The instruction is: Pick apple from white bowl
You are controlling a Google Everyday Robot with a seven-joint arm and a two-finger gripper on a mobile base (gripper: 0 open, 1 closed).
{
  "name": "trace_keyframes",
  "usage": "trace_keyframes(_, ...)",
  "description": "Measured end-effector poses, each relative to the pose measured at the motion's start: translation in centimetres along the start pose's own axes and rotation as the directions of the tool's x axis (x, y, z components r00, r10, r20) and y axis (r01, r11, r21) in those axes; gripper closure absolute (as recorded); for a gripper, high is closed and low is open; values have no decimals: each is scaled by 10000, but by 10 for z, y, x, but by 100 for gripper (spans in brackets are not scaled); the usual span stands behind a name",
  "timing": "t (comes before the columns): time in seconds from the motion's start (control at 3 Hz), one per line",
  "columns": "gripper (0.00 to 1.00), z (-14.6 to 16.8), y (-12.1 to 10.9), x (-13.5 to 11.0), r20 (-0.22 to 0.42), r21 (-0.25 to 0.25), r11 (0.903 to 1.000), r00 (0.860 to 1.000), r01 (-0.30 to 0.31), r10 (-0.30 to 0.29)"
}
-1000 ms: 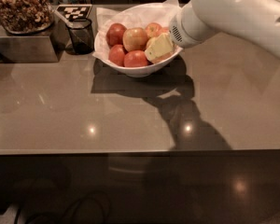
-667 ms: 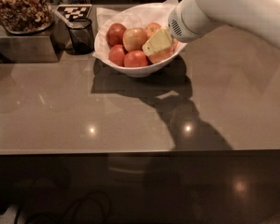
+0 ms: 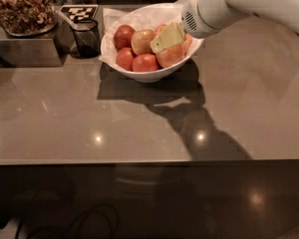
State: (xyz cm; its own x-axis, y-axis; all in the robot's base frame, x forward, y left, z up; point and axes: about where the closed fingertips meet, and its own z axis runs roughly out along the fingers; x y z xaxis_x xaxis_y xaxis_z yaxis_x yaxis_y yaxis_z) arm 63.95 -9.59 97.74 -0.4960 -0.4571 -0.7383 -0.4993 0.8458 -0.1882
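The white bowl point(image 3: 148, 74), lined with white paper, stands at the back middle of the counter and holds several apples. An orange-red apple with pale yellow patches point(image 3: 141, 41) lies near the bowl's middle. Smaller deep-red apples point(image 3: 123, 35) lie around it at the left and front. My gripper point(image 3: 165, 38), with a yellowish tip on a white arm point(image 3: 214, 6), reaches in from the upper right. It is above the bowl, just to the right of the pale-patched apple and over another orange-red apple point(image 3: 171, 57).
A small dark cup point(image 3: 86, 38) stands left of the bowl. A metal box point(image 3: 22, 51) carries a glass container of nuts point(image 3: 21, 9) at the far left. A checkered marker point(image 3: 78, 12) lies behind the cup. The grey counter point(image 3: 139, 128) ends at a front edge.
My gripper has moved a little up and back over the apples, closer to the bowl's middle. The bowl and apples have not moved.
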Motion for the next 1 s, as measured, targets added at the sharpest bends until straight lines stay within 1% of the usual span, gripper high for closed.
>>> trace_keyframes(0.33,11,8,8,8,-244,-399,9988,9993,-285,275)
trace_keyframes(0.67,11,14,21,10,-410,-919,9950,9985,-390,353)
trace_keyframes(1.0,11,19,35,10,-477,-1372,9899,9985,-343,280)
